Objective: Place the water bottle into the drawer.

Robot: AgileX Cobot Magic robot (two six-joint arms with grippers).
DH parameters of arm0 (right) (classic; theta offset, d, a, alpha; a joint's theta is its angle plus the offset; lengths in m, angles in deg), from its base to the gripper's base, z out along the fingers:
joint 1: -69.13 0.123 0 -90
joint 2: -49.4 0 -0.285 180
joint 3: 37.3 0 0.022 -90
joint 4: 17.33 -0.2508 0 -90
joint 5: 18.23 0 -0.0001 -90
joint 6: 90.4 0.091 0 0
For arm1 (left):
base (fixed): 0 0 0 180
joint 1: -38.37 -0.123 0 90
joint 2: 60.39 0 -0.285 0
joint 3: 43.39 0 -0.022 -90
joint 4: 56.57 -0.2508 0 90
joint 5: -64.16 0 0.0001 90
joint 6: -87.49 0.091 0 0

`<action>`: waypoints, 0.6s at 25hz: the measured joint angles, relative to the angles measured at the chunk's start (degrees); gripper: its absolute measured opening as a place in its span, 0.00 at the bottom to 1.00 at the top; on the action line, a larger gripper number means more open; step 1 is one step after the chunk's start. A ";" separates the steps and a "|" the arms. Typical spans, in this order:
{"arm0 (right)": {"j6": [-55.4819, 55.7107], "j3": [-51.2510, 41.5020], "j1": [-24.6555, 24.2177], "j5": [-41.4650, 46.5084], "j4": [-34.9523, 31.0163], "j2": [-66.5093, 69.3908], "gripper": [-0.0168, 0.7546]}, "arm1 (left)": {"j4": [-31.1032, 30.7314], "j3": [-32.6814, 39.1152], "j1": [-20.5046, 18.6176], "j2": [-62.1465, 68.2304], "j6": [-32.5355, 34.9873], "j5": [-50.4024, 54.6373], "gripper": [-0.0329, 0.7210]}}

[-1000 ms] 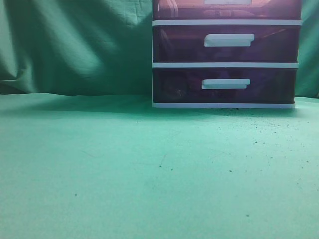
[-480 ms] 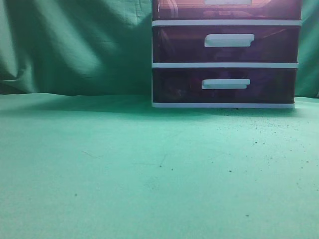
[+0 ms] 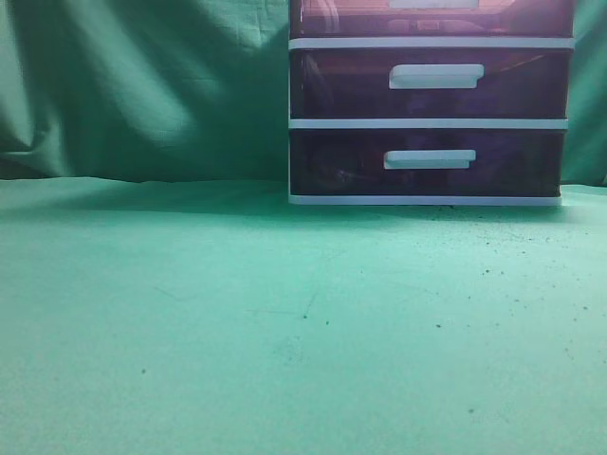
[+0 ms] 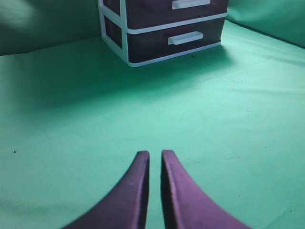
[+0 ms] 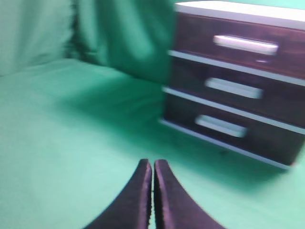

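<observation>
While the exterior view cuts the top drawer off at the upper edge, the right wrist view shows most of it, pushed in flush at the top of the white-framed unit, which sits at about 2 o'clock from the right tool. That view is blurred, so nothing inside the drawers can be made out. The left wrist view crops the unit at 12 o'clock and leaves only the two lower drawers visible. Neither arm appears in the exterior view.

No view shows a water bottle in the open. Faint shapes lie behind the dark purple translucent drawer fronts in the exterior view, too murky to name.

The left tool has its two dark, tapering fingers drawn narrow with a thin slit between the tips, holding nothing. The right tool's fingers meet at the tips, also holding nothing. Both hang above the counter, which is covered in green cloth with small dark specks. A wrinkled green cloth backdrop hangs behind. Each drawer front carries a white bar handle, smooth and rectangular.
</observation>
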State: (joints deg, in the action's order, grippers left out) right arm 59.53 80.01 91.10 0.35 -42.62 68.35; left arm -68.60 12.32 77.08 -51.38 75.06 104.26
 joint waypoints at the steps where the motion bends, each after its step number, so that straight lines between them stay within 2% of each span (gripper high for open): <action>1: 2.66 -2.15 -1.83 -1.76 3.25 -2.28 0.02 | 0.00 0.00 0.00 0.00 0.00 0.00 0.11; 5: 10.83 -8.88 -10.52 -5.01 9.97 -8.60 0.02 | 0.00 0.00 0.00 0.00 0.00 0.00 0.11; 10: 13.69 -14.89 -19.84 -5.59 11.78 -11.65 0.02 | 0.00 0.00 0.00 0.00 0.00 -0.04 0.11; 15: 15.97 -16.03 -21.30 -4.65 15.14 -11.65 0.02 | 0.00 0.00 0.00 0.00 0.00 -0.04 0.11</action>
State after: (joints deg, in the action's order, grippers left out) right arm 75.50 63.98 69.80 -4.30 -27.48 56.69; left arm -68.60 12.32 77.08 -51.38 75.06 104.22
